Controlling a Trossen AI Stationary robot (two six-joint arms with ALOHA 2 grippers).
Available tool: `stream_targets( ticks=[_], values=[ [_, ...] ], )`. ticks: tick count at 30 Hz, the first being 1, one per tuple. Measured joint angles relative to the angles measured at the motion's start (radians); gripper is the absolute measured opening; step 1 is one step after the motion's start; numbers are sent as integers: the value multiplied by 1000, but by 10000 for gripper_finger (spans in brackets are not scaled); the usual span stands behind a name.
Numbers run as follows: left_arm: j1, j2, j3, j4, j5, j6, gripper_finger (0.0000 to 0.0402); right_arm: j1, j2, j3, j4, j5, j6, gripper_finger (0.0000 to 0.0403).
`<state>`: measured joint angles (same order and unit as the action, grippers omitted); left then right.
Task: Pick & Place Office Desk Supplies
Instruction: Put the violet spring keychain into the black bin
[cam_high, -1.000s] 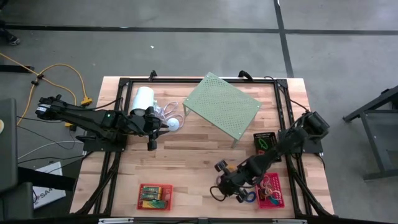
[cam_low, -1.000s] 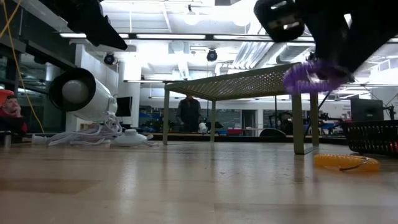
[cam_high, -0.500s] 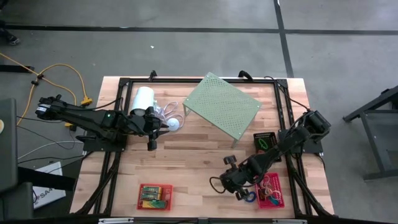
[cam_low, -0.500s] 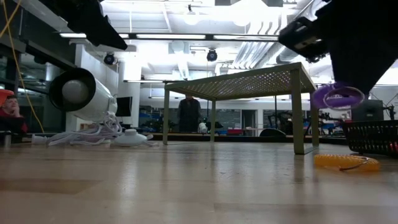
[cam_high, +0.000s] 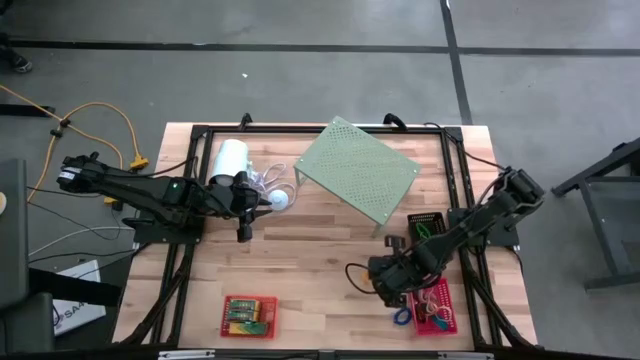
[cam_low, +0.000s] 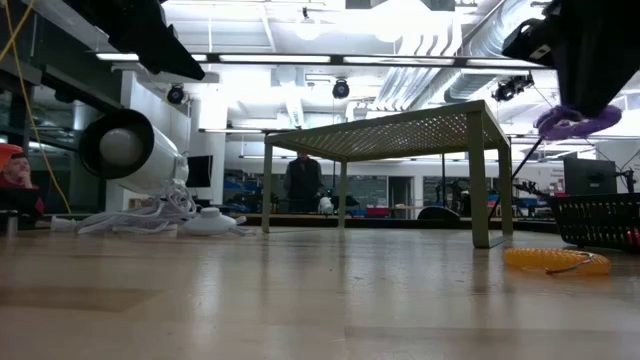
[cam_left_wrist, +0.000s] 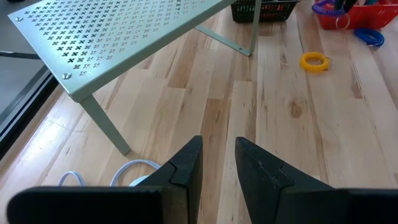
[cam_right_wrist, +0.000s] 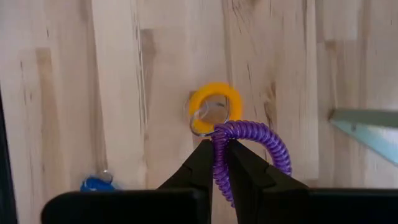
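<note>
Since the earlier frame, my right gripper has moved a short way toward the black basket, carrying the purple coil loop with it. Its fingers are nearly closed and pinch that loop, which hangs clear of the wood. Directly below the gripper lies the yellow coil loop; a blue loop lies just beside the pink basket, on the gripper's near side. The black basket sits beyond the gripper, close to the green perforated shelf. The red basket stands well apart, toward the left arm's half. My left gripper waits beside the white cylinder, fingers parted a little and holding nothing. I judge the task partly done: the baskets hold some items, while the purple loop needs releasing and the yellow and blue loops remain.
</note>
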<state>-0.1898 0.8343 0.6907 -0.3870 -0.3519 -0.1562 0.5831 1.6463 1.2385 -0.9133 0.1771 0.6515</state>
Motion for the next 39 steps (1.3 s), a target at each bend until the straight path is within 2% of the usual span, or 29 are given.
stream_targets(
  ticks=[10,22,30,39],
  values=[
    [0,0,0,0,0,0,89,15,-66,-24,-99,-38,88,25],
    [0,0,0,0,0,0,89,47,-307,-276,-93,28,307,25],
    [0,0,0,0,0,0,89,59,-455,-447,-115,30,482,25],
    [0,0,0,0,0,0,89,59,-520,-500,-206,34,556,25]
  ],
)
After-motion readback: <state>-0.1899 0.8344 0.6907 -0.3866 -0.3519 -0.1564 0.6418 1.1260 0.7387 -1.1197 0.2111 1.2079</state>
